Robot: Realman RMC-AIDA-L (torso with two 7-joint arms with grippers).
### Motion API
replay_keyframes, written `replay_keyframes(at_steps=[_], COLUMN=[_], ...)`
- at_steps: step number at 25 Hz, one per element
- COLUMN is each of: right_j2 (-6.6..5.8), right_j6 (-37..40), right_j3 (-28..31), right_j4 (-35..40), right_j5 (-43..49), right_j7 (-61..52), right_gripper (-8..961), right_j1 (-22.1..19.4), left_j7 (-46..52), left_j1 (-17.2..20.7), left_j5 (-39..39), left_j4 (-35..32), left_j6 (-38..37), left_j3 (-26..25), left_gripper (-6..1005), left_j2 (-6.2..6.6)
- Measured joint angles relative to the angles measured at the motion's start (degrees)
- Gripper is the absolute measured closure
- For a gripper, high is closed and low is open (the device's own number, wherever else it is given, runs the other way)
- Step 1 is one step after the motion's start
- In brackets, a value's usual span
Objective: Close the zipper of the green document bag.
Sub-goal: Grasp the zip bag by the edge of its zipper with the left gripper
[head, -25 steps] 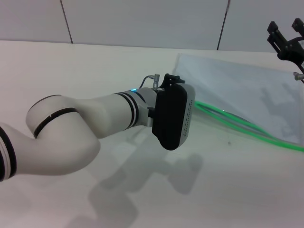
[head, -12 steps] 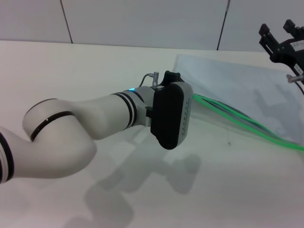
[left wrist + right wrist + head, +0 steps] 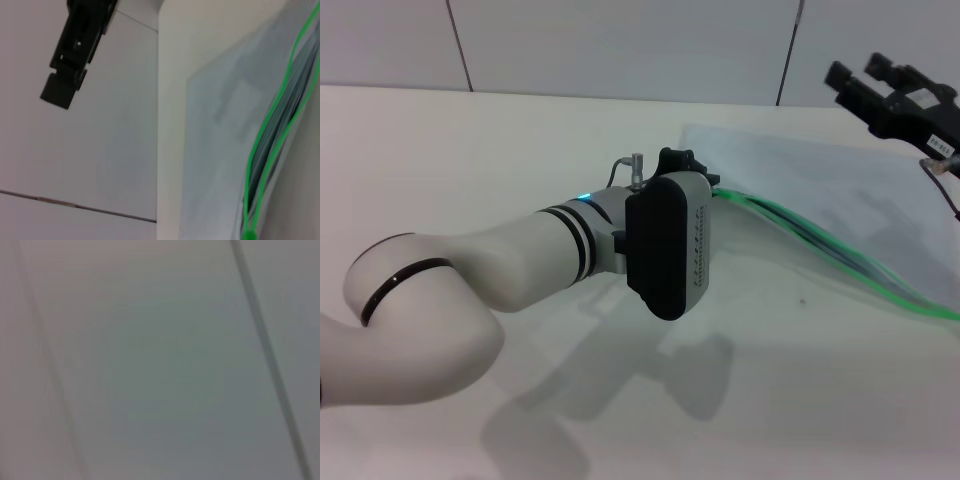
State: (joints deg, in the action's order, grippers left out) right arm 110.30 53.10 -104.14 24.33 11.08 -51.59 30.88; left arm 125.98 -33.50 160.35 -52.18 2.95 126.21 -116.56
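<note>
The zipper (image 3: 840, 262) of the green document bag (image 3: 840, 190) gaped unclosed; left gripper (image 3: 705, 180) reached its end, grip apparently hidden; right gripper (image 3: 865, 80) hovered apart.

The document bag (image 3: 840, 190) is a see-through pale blue-grey, with a bright green zipper (image 3: 820, 250) along its near edge. Table (image 3: 520, 150) is plain white. Left arm (image 3: 500, 280) is white with black rings, right gripper (image 3: 895, 95) all black.
</note>
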Motion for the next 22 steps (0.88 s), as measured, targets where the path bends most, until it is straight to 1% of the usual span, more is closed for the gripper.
replay_keyframes(at_steps=[1, 3, 4, 7, 10, 13, 16, 18, 22], right_j2=[-0.81, -2.02, -2.44, -3.31, -3.61, -3.42, -2.82, -2.13, -0.09], right_j6=[1.22, 3.42, 4.18, 6.36, 7.27, 6.60, 4.41, 2.36, -1.12], right_j3=[0.03, 0.06, 0.08, 0.13, 0.66, 2.25, 4.87, 7.02, 11.59], right_j4=[-0.17, -0.28, -0.29, -0.31, -0.04, 1.17, 3.60, 6.39, 13.06], right_j5=[2.68, 7.48, 9.39, 15.81, 21.93, 28.40, 34.58, 39.34, 49.18], right_j7=[-2.71, -6.61, -7.75, -9.99, -10.52, -10.43, -10.30, -10.29, -10.44], right_gripper=[275, 275, 275, 275, 275, 275, 283, 287, 298], right_j1=[0.54, 1.47, 1.82, 3.19, 4.28, 4.72, 4.67, 3.94, 1.40], left_j7=[0.03, 0.08, 0.08, 0.09, 0.11, 0.17, 0.17, 0.16, 0.11], left_j1=[0.38, 1.35, 1.35, 2.12, 3.02, 3.45, 3.45, 3.47, 3.52], left_j5=[-0.53, -2.17, -2.17, -3.16, -3.47, -5.12, -6.39, -6.71, -6.82], left_j4=[-0.62, -2.23, -2.23, -3.36, -4.28, -5.15, -5.85, -6.14, -6.21], left_j6=[-0.03, -0.29, -0.29, -0.51, -0.57, -1.13, -2.45, -3.38, -3.80], left_j3=[-0.11, -0.24, -0.24, -0.27, -0.28, -0.30, -0.82, -1.12, -1.15], left_gripper=[953, 953, 953, 952, 952, 952, 952, 953, 953], left_j2=[0.02, 0.16, 0.16, 0.27, 0.29, 0.30, 0.46, 0.54, 0.55])
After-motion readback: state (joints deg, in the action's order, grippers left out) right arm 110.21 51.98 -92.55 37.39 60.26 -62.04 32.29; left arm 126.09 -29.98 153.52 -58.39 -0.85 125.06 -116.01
